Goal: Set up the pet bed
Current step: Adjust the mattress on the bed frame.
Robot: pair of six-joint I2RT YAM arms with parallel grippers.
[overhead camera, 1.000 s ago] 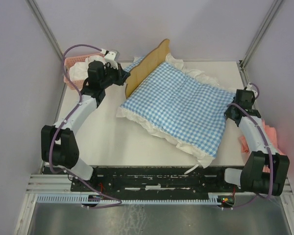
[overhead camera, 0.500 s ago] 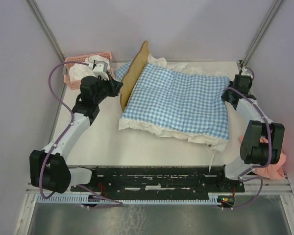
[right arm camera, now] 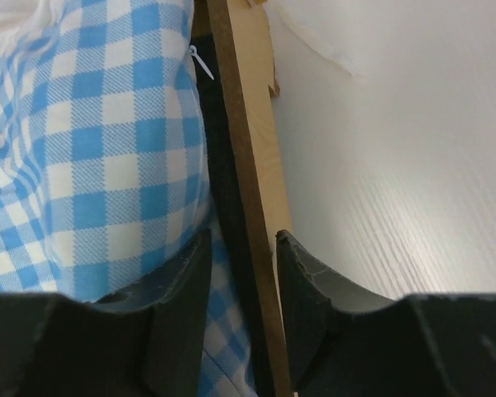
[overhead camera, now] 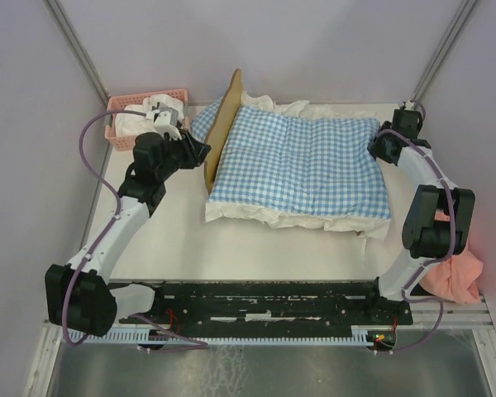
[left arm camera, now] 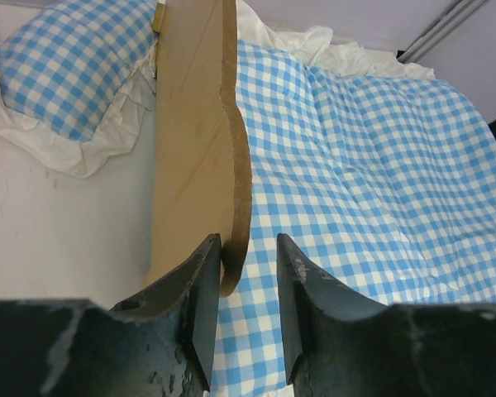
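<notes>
my left gripper (left arm camera: 246,241) sits at the left end of the pet bed (overhead camera: 221,136), where the wavy headboard (left arm camera: 198,149) stands upright. its jaws are parted part-way and straddle the board's edge. the wood lies against one finger, and blue check cloth shows in the gap before the other, so nothing is clamped.

my right gripper (right arm camera: 241,236) is at the bed's opposite end, close to the far right corner of the table (overhead camera: 182,231). its jaws are also part-way apart, with the thin light-wood rail (right arm camera: 240,165) running between them. a dark strip shows between the rail and one finger. whether the other finger touches the wood, i cannot tell.

the bed lies across the far half of the table, headboard toward the left edge and foot toward the right edge. the blue-white gingham bedding (overhead camera: 302,165) covers it, its white ruffle hanging over the near side. a matching pillow (left arm camera: 66,66) lies on the table just behind the headboard. a pink basket (overhead camera: 120,103) with white cloth in it stands in the far left corner. a pink cloth (overhead camera: 455,273) lies at the near right corner.
</notes>
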